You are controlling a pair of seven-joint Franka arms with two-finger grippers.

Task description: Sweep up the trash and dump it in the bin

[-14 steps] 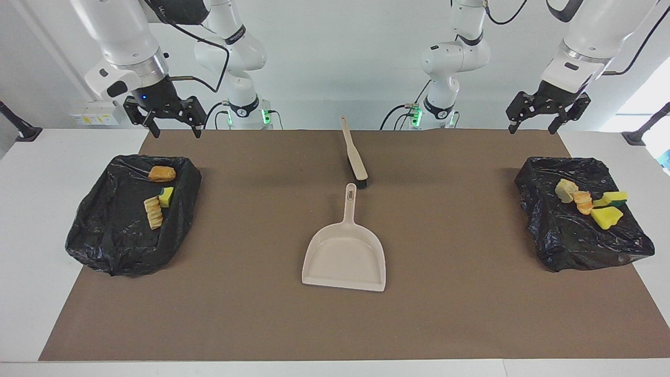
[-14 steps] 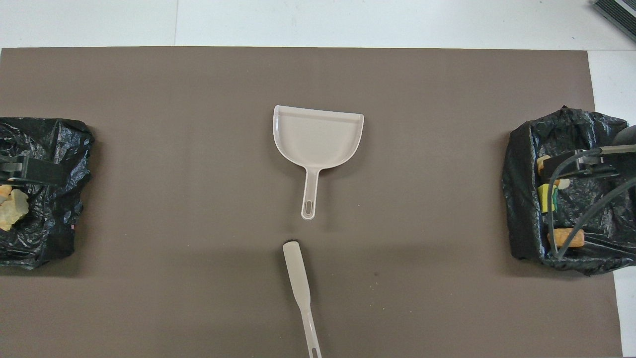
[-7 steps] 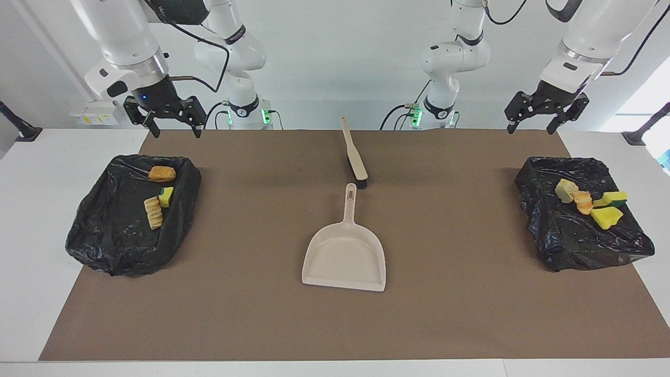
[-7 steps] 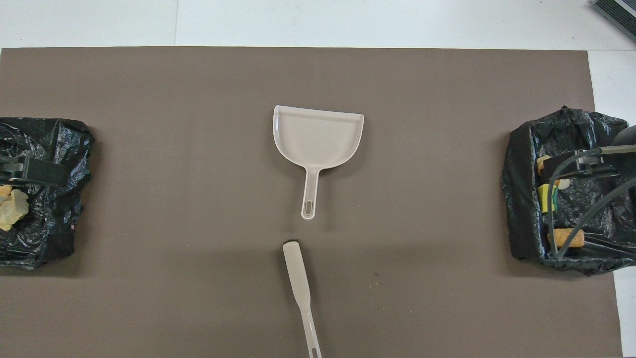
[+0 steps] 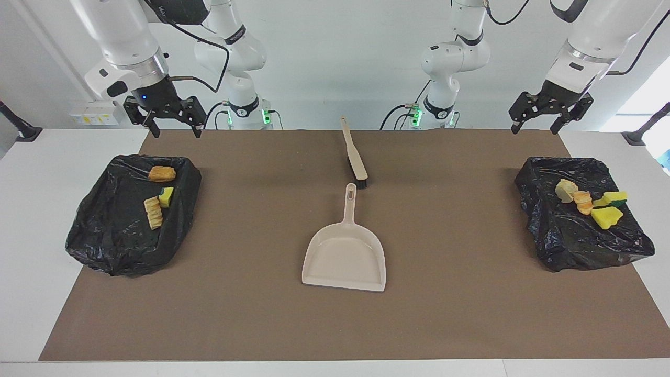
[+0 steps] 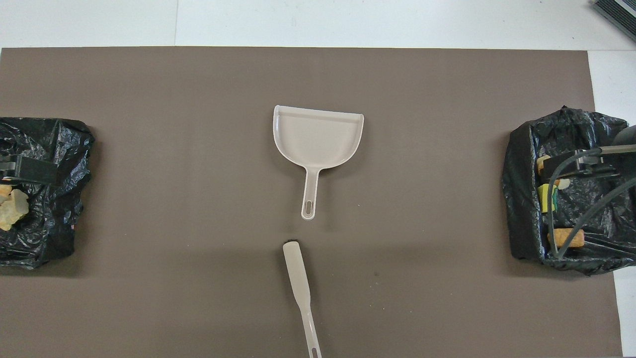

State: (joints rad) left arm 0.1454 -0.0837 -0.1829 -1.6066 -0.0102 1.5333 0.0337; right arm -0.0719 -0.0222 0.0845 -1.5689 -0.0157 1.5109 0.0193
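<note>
The trash lies in two black bag-lined bins. The bin [image 5: 120,235] at the right arm's end holds a bread piece [image 5: 161,173], a yellow sponge chunk [image 5: 166,197] and a pale slice [image 5: 153,212]. The bin [image 5: 576,246] at the left arm's end holds a pale lump [image 5: 565,190], an orange piece [image 5: 582,202] and yellow sponge chunks [image 5: 607,216]. My right gripper [image 5: 175,129] hangs open and empty high over its bin. My left gripper [image 5: 535,128] hangs open and empty high over the other bin.
A beige dustpan [image 5: 345,259] lies mid-mat, its handle pointing toward the robots. A beige brush [image 5: 356,159] lies just past the handle's end, nearer to the robots. In the overhead view, cables [image 6: 571,199] cross the bin [image 6: 519,199] at the right arm's end.
My left gripper has hardly moved over its bin. The right arm, trash, dustpan and brush have not moved.
</note>
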